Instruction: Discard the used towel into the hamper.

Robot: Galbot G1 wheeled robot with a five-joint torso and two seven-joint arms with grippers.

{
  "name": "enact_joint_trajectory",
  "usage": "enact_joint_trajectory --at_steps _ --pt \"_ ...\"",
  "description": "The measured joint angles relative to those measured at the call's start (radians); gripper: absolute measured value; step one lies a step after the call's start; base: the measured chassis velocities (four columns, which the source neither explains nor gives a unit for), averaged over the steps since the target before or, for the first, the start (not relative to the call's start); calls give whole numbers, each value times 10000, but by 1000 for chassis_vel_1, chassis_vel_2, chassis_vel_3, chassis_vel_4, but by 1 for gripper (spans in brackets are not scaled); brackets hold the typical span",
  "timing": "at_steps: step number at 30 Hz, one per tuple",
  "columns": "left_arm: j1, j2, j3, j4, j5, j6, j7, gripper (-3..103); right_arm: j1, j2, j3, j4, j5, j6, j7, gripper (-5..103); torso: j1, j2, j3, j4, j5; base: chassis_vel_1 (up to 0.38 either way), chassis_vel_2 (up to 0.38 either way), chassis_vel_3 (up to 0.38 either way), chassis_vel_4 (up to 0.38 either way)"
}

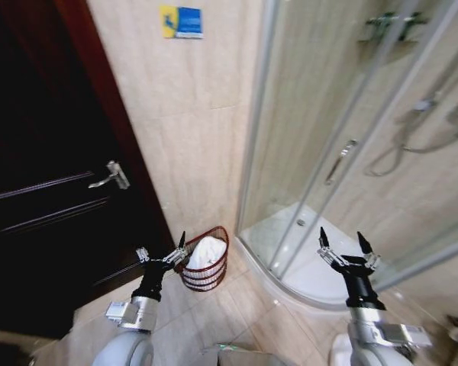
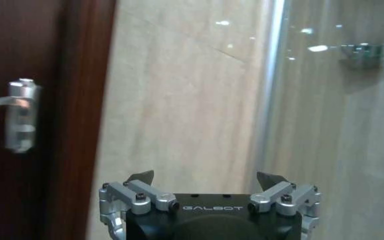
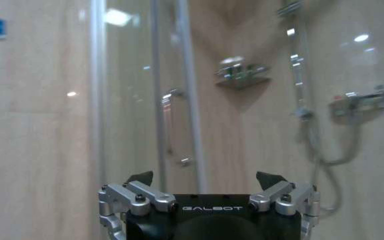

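The towel already sits in the hamper: I read it as a white bundle heaped inside, its top rising a little above the rim. The hamper stands on the tiled floor against the beige wall, between the dark door on the left and the curved shower enclosure on the right.

My left gripper hangs just left of the hamper's rim, fingers spread and holding nothing; from the head view I cannot tell whether a fingertip touches the ribs. My right gripper waits well to the right, in front of the shower tray, also spread wide and empty.

The job looks essentially done, so my worry is spoiling it. If I swing the left arm carelessly, a fingertip could hook the open ribs or snag the cloth and tip the light basket or drag the towel out. A wide move on the right could strike the glass, and backing left could clip the door handle.
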Motion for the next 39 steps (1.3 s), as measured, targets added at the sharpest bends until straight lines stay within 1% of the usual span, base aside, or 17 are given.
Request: enact_joint_trajectory --at_steps 8,15,18,25,30,32,33,37,39 --pt "0 -1 0 0 0 0 0 100 203 -36 -118 312 73 -145 113 100 0 0 0 1 1 -126 -127 -125 -118" --pt "0 0 0 0 0 0 0 100 290 -43 -36 411 10 -94 171 100 0 0 0 0 -2 -119 -132 -118 -128" --pt "0 0 0 0 0 0 0 100 299 -26 -36 390 18 -37 234 100 0 0 0 0 4 -116 -110 -124 -128" --pt "0 0 0 0 0 0 0 100 400 34 -190 430 -67 70 647 100 -1 1 -1 -1 -1 -135 -119 -137 -131" --pt "0 0 0 0 0 0 0 100 442 47 -198 387 -139 109 765 100 -1 0 0 0 -1 -116 -115 -130 -122" --pt "0 0 0 0 0 0 0 100 439 47 -188 366 -138 160 803 100 -1 0 0 0 1 -124 -114 -113 -131" --pt "0 0 0 0 -1 0 0 100 425 52 -179 320 -116 342 818 100 -1 0 0 -1 -2 -113 -127 -116 -122" --pt "0 0 0 0 0 0 0 100 392 73 -155 230 -104 580 816 100 -1 0 0 0 1 -120 -130 -134 -139" --pt "0 0 0 0 0 0 0 100 364 85 -74 184 -50 708 712 100 -1 1 0 -1 -1 -123 -132 -138 -145"
